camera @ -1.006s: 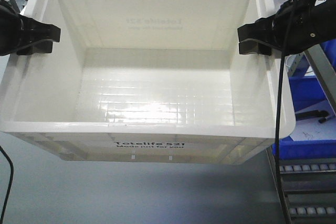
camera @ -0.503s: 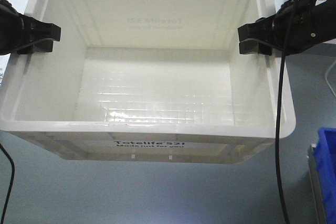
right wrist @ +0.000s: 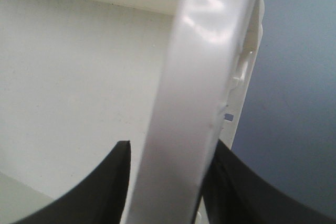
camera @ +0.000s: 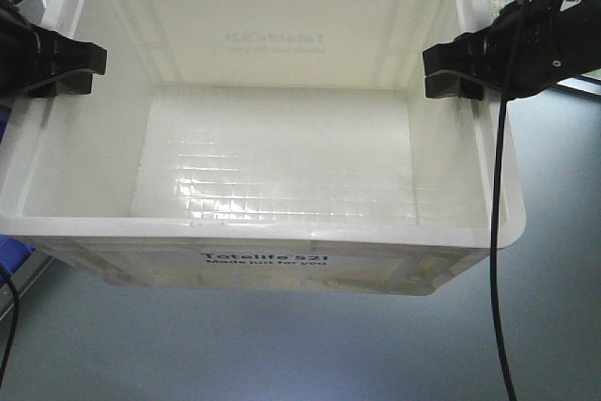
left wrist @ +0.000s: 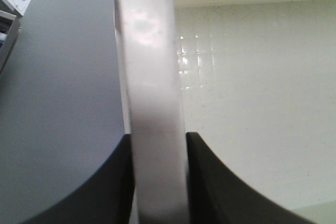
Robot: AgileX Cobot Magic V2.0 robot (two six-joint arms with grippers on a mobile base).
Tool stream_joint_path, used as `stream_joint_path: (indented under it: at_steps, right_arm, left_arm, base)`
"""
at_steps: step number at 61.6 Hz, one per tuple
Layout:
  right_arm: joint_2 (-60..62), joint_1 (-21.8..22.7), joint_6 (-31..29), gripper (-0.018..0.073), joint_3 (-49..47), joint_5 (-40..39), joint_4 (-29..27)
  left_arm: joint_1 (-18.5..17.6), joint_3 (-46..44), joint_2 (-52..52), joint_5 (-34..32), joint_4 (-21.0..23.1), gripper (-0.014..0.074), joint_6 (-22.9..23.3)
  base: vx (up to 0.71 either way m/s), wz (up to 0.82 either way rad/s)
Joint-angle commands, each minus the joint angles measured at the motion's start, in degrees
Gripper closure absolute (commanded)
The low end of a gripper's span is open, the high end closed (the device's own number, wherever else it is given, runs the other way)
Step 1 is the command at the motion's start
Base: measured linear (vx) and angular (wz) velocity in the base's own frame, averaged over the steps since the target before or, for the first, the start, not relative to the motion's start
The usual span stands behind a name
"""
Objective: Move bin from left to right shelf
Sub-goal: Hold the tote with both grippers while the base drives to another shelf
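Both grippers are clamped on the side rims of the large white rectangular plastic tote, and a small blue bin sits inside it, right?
Not quite: the large white rectangular plastic tote is empty; the front-facing view shows only its bare gridded floor. The left gripper and right gripper are indeed clamped on its side rims.

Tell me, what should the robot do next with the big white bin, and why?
Probably carry the bin sideways toward the right shelf, held level. The left gripper and right gripper each clamp a side rim, and the bin hangs over a grey surface with no shelf showing under it, so letting go here would likely drop it.
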State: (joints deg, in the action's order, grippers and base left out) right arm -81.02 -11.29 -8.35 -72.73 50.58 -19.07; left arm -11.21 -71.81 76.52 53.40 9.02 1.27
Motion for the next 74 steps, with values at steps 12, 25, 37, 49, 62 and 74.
stream_joint_path:
  at_steps: [12, 25, 37, 49, 62, 74]
  right_arm:
    - [2.6, 0.1, -1.9, 0.0564, -2.2, -4.8, -1.4]
    - [2.6, 0.1, -1.9, 0.0564, -2.2, -4.8, -1.4]
    - [2.6, 0.1, -1.9, 0.0564, -2.2, -4.8, -1.4]
    - [2.6, 0.1, -1.9, 0.0564, -2.2, -4.8, -1.4]
    - [2.6, 0.1, -1.9, 0.0564, -2.2, -4.8, -1.4]
    - [2.6, 0.1, -1.9, 0.0564, -2.2, -4.8, -1.4]
  left_arm:
    - [-0.4, -2.3, -2.6, -5.5, 2.0, 0.0601, -1.3]
    - [-0.4, -2.3, -2.6, -5.5, 2.0, 0.0601, -1.3]
    - [-0.4, -2.3, -2.6, -5.5, 2.0, 0.0601, -1.3]
    - [-0.4, -2.3, -2.6, -5.5, 2.0, 0.0601, -1.3]
    - [-0.4, -2.3, -2.6, -5.5, 2.0, 0.0601, -1.3]
    - [-0.4, -2.3, -2.6, -5.5, 2.0, 0.0601, -1.3]
  base:
    - [0.27, 0.38]
    - [0.27, 0.34]
    - [0.25, 0.44]
    - [0.20, 0.65]
    - [0.16, 0.69]
    - [0.11, 0.48]
